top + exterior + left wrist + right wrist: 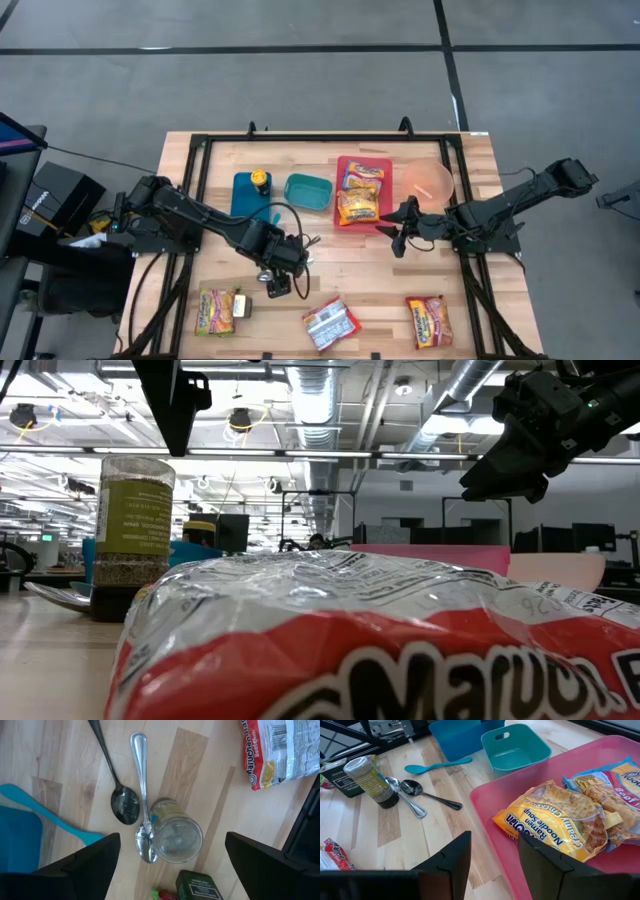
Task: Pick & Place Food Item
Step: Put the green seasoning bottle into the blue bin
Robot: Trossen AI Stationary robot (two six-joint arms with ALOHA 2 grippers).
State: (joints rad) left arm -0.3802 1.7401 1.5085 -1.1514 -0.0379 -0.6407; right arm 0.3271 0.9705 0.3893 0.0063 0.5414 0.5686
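A glass seasoning jar [176,835] with a black lid stands upside down on its lid on the wooden table; it also shows in the low view [133,525] and the right wrist view [370,782]. My left gripper [172,865] hangs above it, pointing down, open, with one finger on either side and clear of the jar [275,283]. Two ramen packets [560,820] lie in the red tray [342,172]. My right gripper [492,865] stands open near the tray's near right corner [400,238], with nothing between its fingers.
Two spoons [141,795] and a blue spatula [55,817] lie beside the jar, and a small green box [200,887] next to it. A teal tub [308,190], a blue tub [245,195] and a pink bowl [428,183] stand farther back. Three more packets [330,325] lie along the near edge.
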